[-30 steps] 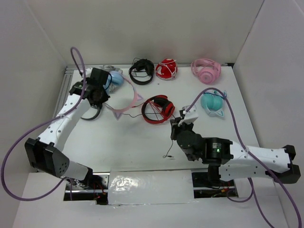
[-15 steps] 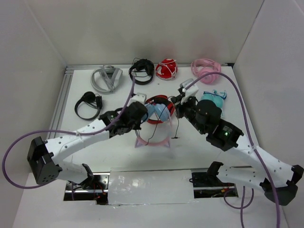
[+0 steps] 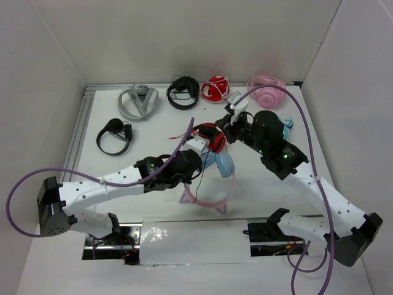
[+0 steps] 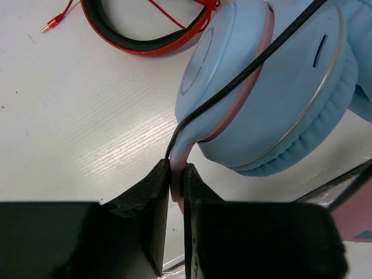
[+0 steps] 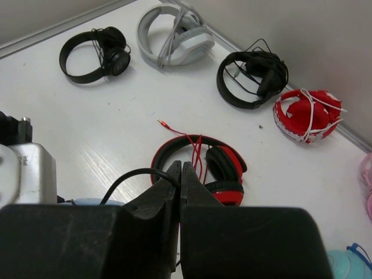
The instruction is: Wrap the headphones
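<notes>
Near the middle of the surface (image 3: pixel 153 129), the headphones (image 3: pixel 224 165) now hang from the left tool (image 4: pixel 176 170), which is pressed tight on the pink headband just below a blue earcup. A second ago that arm was far off at the back left corner with them. Half a second ago they were over the red headphones (image 3: pixel 209 134). Now they sit a little nearer the front, with the earcups toward the back and the cat-eared band drooping toward the near edge. The right tool (image 5: pixel 181 170) has gone the other way, from low in front to up and back over the red pair. Its fingers are squeezed together on the thin dark cable (image 5: pixel 139 170), which loops out to one side of them. The two tools have come closer together, and in the left wrist view the cable already runs slantwise across the earcup. I take that as the winding just starting, with most of the length not yet laid on. The red headphones are the nuisance: they lie right under the right tool, close behind the held pair, with their own red lead loose on the surface, and a low pass could snag it. The teal headphones (image 5: pixel 349 260) sit close by the right arm. The black, grey, red-and-white and all-pink pairs along the back are well apart from the work.
</notes>
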`<action>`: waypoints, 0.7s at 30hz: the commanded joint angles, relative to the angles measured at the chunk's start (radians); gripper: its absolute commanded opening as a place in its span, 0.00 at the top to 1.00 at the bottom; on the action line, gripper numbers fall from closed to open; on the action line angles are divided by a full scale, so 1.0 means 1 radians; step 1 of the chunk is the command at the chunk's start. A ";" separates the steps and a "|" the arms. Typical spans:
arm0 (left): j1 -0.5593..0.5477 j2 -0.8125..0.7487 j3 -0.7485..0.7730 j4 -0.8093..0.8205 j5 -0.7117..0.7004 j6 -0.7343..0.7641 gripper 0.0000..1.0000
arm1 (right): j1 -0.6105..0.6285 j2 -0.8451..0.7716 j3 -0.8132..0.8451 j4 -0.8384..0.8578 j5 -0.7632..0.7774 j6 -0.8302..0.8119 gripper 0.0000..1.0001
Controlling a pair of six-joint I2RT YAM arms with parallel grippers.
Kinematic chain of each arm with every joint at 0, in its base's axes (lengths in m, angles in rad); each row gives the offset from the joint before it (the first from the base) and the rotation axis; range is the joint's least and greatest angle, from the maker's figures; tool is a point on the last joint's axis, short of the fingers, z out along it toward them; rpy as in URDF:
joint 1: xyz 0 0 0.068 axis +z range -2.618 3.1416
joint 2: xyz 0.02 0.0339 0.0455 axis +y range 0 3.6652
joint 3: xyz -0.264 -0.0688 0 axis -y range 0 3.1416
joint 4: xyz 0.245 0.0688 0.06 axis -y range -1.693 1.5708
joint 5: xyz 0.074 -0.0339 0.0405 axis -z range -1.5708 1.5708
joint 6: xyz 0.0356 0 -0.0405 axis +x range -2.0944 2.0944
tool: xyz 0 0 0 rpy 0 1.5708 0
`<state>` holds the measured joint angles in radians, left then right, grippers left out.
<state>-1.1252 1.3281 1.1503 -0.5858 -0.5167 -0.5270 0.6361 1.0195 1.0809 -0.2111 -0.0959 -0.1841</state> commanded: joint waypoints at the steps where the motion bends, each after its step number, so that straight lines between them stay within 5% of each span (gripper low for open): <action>1: -0.016 0.028 0.051 -0.014 -0.051 -0.050 1.00 | -0.029 -0.013 0.036 0.102 -0.022 0.003 1.00; 7: 0.027 0.132 0.246 -0.417 -0.180 -0.448 1.00 | -0.026 -0.169 -0.064 0.118 0.041 0.075 1.00; 12: 0.244 0.161 0.413 -0.612 -0.163 -0.676 1.00 | -0.030 -0.361 -0.203 0.076 0.186 0.242 1.00; 15: 0.398 0.096 0.451 -0.508 -0.089 -0.602 1.00 | -0.029 -0.472 -0.321 0.068 0.228 0.330 1.00; 21: 0.692 -0.177 0.275 -0.076 0.239 -0.335 1.00 | -0.036 -0.567 -0.421 -0.025 0.396 0.393 1.00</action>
<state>-0.5049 1.3010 1.4536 -0.8978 -0.4515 -0.9646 0.6083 0.4698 0.6868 -0.2001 0.1707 0.1371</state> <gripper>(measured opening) 0.239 0.022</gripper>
